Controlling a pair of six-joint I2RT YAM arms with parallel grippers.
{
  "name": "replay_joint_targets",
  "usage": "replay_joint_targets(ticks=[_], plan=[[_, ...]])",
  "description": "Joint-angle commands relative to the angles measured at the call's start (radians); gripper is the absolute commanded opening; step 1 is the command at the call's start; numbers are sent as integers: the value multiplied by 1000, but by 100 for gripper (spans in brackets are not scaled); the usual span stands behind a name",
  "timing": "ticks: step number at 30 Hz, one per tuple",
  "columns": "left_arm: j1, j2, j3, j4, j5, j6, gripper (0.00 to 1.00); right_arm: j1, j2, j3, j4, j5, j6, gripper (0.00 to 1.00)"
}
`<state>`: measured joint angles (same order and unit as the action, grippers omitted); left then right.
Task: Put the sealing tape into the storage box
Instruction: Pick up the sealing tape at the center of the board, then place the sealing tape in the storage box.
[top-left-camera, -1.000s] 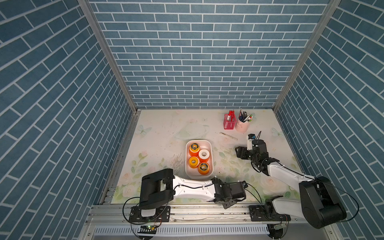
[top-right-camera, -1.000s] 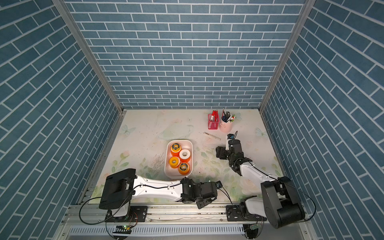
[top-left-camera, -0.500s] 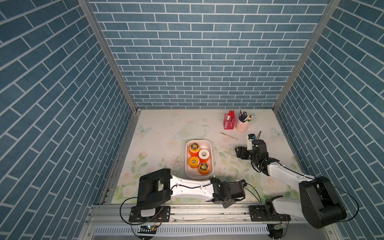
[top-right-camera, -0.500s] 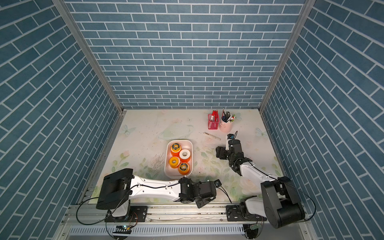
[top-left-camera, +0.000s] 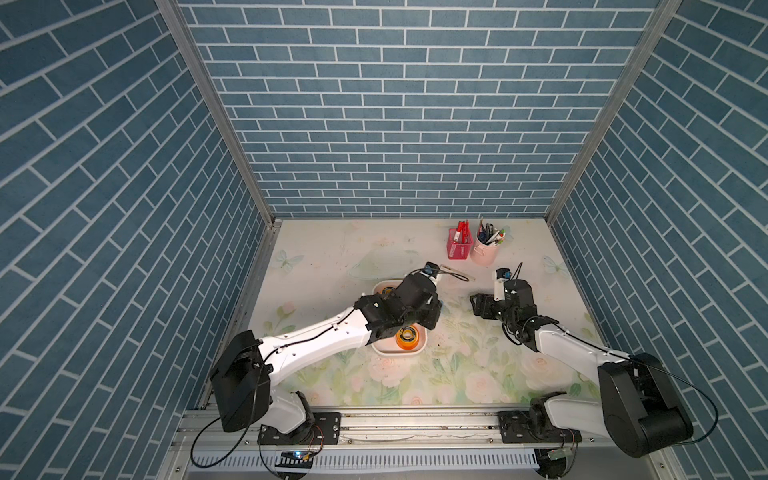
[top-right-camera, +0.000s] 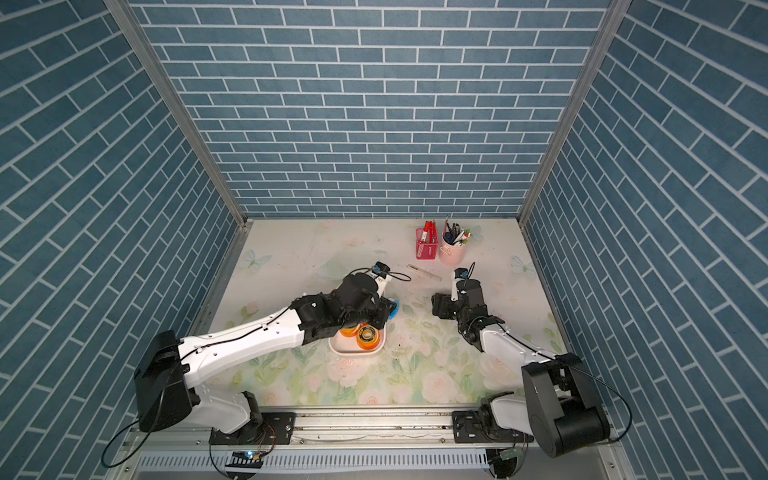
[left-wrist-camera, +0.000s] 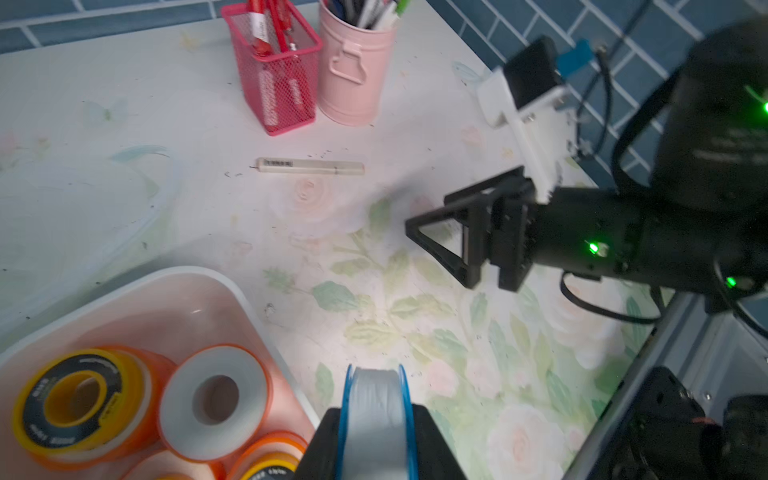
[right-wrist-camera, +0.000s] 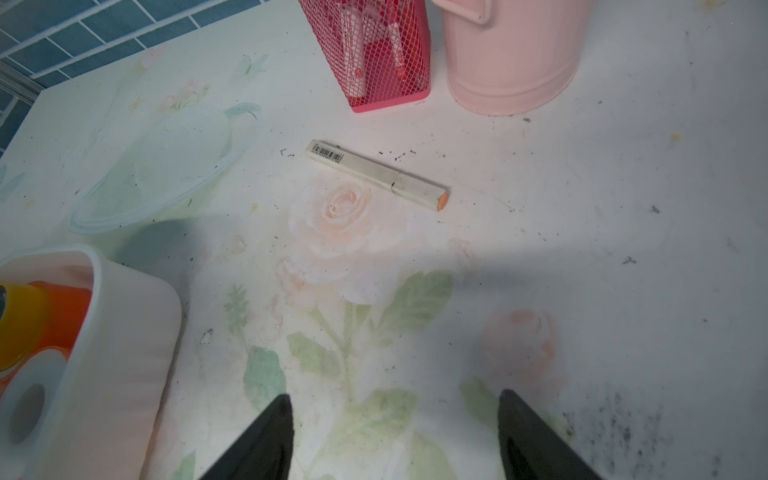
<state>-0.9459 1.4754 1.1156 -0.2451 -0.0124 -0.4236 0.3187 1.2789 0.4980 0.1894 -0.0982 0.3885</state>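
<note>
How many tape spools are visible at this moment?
5. Four lie in the storage box: a yellow spool, a white-faced spool, and two orange spools partly out of frame. A blue spool sits between the left gripper's jaws. The left arm may hide more.

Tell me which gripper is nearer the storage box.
Left. The left gripper, jaws shut on the blue tape spool, hangs just outside the rim of the storage box; the right gripper, jaws open, sits apart, farther off that same side.
</note>
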Motion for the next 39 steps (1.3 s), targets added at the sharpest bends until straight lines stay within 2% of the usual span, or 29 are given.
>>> replay_joint_targets(ticks=[1,4,11,29,39], plan=[[61,42,-29,51,104,-26,32,-4,14,3,9,-12,13,78],[121,86,-36,98,165,-34,32,-3,17,2,9,-11,15,77],[198,153,-50,153,228,-37,31,-4,31,7,12,-12,15,77],[269,163,-147,231,292,-28,32,-4,48,12,9,-16,15,77],[283,174,-160,235,294,-30,40,-3,48,12,8,-18,15,77]])
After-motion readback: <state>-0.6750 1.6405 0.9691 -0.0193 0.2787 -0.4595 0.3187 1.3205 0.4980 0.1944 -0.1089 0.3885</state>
